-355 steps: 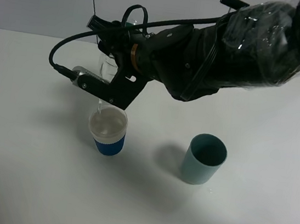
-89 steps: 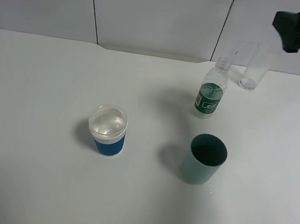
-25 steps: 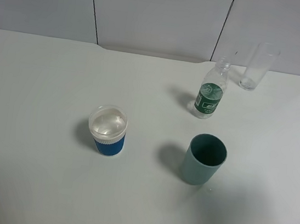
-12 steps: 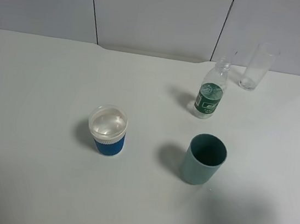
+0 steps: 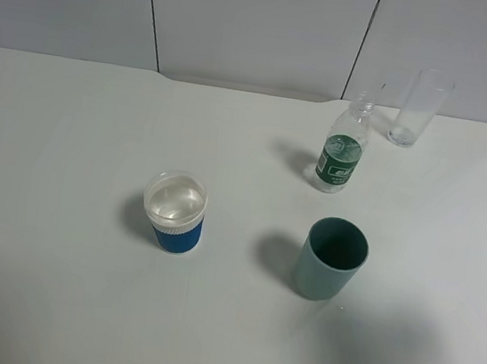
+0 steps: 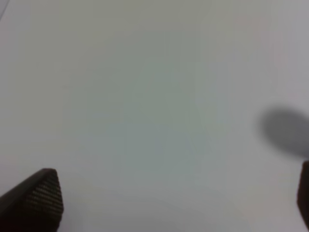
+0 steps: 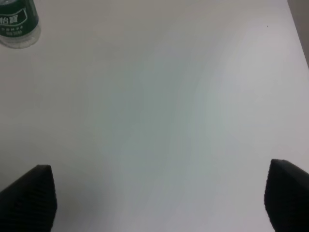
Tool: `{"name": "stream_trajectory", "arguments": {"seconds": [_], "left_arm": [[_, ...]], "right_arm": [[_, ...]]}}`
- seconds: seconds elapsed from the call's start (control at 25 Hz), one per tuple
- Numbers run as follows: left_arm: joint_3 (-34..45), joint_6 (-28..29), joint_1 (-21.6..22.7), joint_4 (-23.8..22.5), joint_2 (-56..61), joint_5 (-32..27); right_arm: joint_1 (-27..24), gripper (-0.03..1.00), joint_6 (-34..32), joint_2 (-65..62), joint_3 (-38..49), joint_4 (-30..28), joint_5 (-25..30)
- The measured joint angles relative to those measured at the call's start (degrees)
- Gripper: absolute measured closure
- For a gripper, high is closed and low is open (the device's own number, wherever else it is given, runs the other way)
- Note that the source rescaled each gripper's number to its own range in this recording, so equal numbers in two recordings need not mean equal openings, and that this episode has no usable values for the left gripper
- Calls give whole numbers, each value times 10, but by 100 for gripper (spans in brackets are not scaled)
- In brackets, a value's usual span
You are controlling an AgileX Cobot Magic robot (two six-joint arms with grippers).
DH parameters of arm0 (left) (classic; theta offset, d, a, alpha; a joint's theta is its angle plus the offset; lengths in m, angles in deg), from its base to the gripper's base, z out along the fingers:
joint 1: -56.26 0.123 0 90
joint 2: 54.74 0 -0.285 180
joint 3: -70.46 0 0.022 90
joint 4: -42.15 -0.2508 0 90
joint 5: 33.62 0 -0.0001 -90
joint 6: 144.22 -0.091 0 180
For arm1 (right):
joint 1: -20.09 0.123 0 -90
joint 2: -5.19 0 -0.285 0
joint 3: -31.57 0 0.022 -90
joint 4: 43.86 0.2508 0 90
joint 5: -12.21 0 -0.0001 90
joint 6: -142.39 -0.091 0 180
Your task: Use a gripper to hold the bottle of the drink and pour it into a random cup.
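1 bottle of the drink (image 5: 342,155) stands upright on the table (image 5: 51,282), toward 1 o'clock in the high view, with its neck uncapped and its green label facing the camera. The cup (image 5: 175,212), with a blue sleeve and white rim, sits near 8 o'clock of the bottle, well apart from it, and holds clear liquid, so the pour looks done and the bottle has likely been set down clear of the cups.

A teal cup (image 5: 330,258) stands at 6 o'clock of the bottle, and a tall clear glass (image 5: 418,106) at about 1 o'clock, near the table's far edge.

Neither arm shows in the high view. The right tool (image 7: 154,198) hangs spread wide over bare table, gripping nothing, with the bottle's base at the edge of its view. The left tool (image 6: 169,200) is likewise spread and empty.

The table is plain white and matte; pale wall panels rise behind it.
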Motion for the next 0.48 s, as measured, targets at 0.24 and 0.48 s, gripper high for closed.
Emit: {"name": "stream_trajectory", "arguments": {"seconds": [0.24,0.48], "left_arm": [[0,0,0,0,0,0],[0,0,0,0,0,0]], "right_arm": [[0,2,-2,0,1,0,0],[0,2,-2,0,1,0,0]]}}
